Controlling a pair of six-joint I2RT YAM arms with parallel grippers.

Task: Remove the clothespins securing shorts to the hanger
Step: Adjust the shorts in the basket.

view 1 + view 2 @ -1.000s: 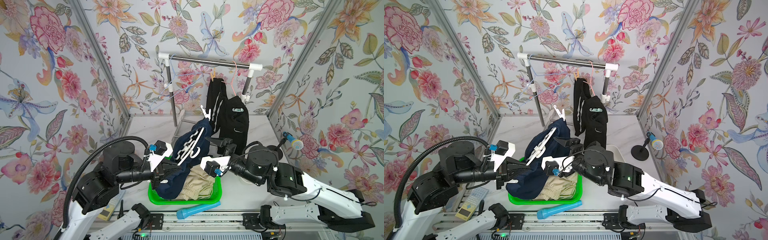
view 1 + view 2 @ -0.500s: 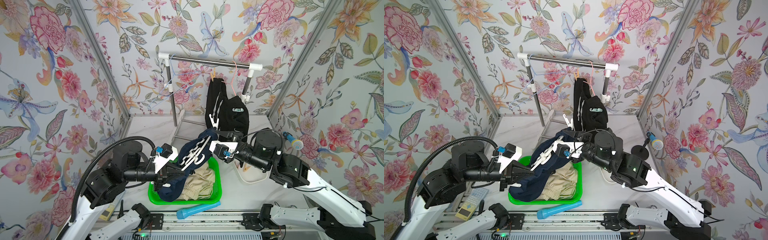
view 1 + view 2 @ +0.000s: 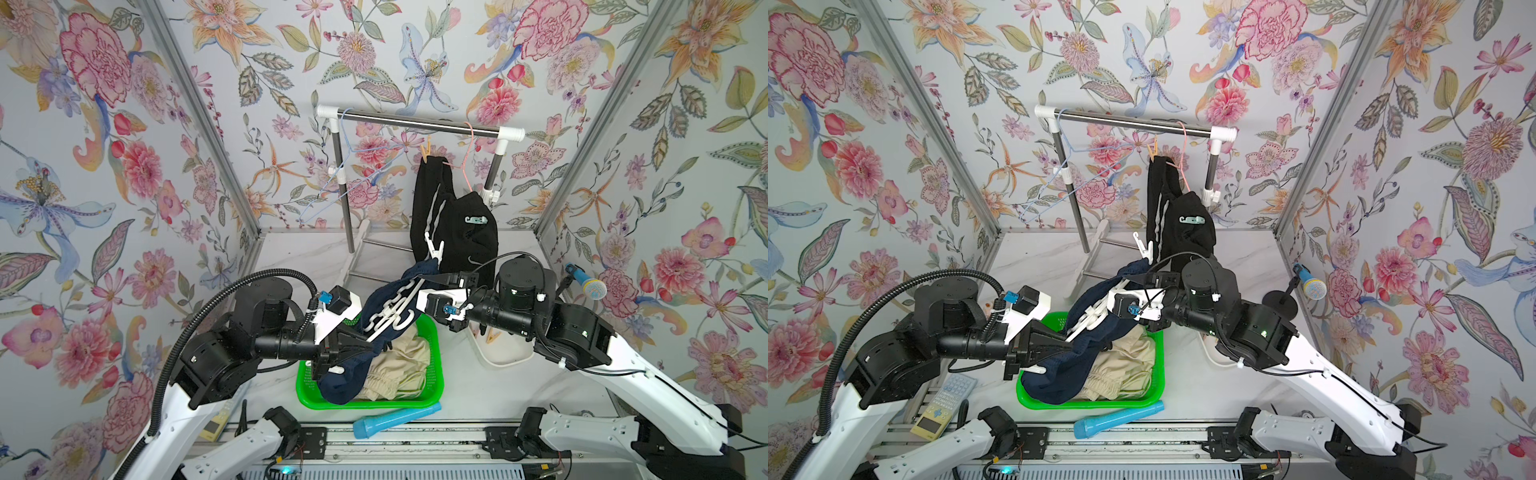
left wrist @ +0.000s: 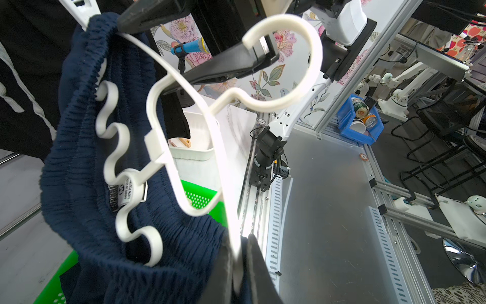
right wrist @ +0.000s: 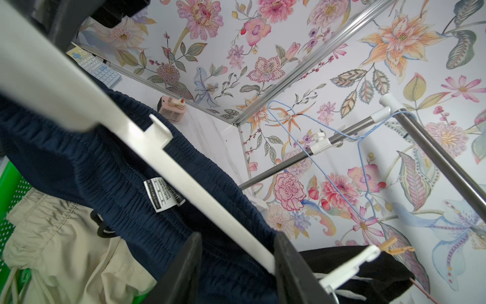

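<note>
Tabletop point(image 3: 303, 257) white, marble-veined; floral wallpaper on three sides, aluminium posts at the corners. At the back, steel rack point(image 3: 415, 123) with white joints, carrying bare blue wire hanger point(image 3: 353, 166) and pink hanger point(image 3: 468, 149). Hung from the pink one: black shorts point(image 3: 457, 224), pinned at the top by tan clothespin point(image 3: 424, 151). Near the front edge, green basket point(image 3: 365, 405) holding beige shorts point(image 3: 401, 365); blue tube point(image 3: 395, 420) just in front of it; white bin point(image 3: 500, 357) and microphone point(image 3: 592, 286) to the right.

Seen only in the right wrist view: pink device point(image 5: 172, 108) on the table by a wall corner. Seen only in the left wrist view: workshop beyond the frame, with blue crate point(image 4: 360, 121) of cans; also tan peg-like pieces point(image 4: 181, 142) inside the bin.

Held tilted above the basket: white hanger point(image 3: 392, 313), its lower arm clamped tight by left gripper point(image 4: 238, 263). Draped along that hanger: navy shorts point(image 3: 345, 378), lower end trailing into the basket over the beige pair. Astride the hanger's upper arm and the navy waistband: right gripper point(image 5: 236, 265), jaws partly spread, gap visible beside the arm, not closed on it. At the hanger's far tip, white clip point(image 3: 434, 251) pinching the navy waistband, just beyond the right fingers; contact not determinable.
</note>
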